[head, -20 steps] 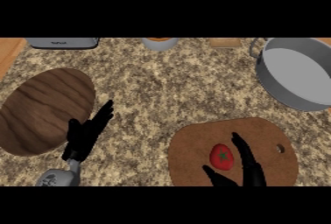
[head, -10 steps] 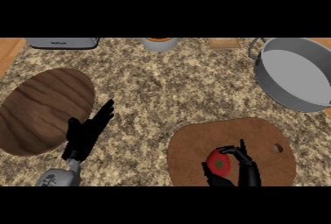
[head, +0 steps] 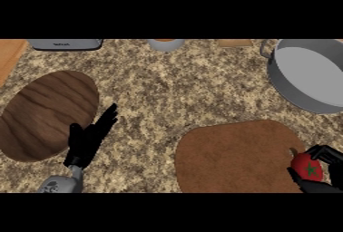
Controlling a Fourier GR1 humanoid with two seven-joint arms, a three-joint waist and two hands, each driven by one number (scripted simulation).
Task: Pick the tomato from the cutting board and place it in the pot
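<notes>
Left hand: fingers straight, held above the tabletop. Tomato: at the cutting board's right edge, stem star facing up, right hand curled round it. Pot: nothing visible inside.

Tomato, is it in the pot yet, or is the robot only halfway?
About halfway. Done: the right hand has curled round the tomato, at the right edge of the cutting board. In hand: carrying it; I cannot tell how far it is lifted. Left: move it up to the grey pot at the top right, which shows nothing inside, and let go. The left hand is open.
</notes>
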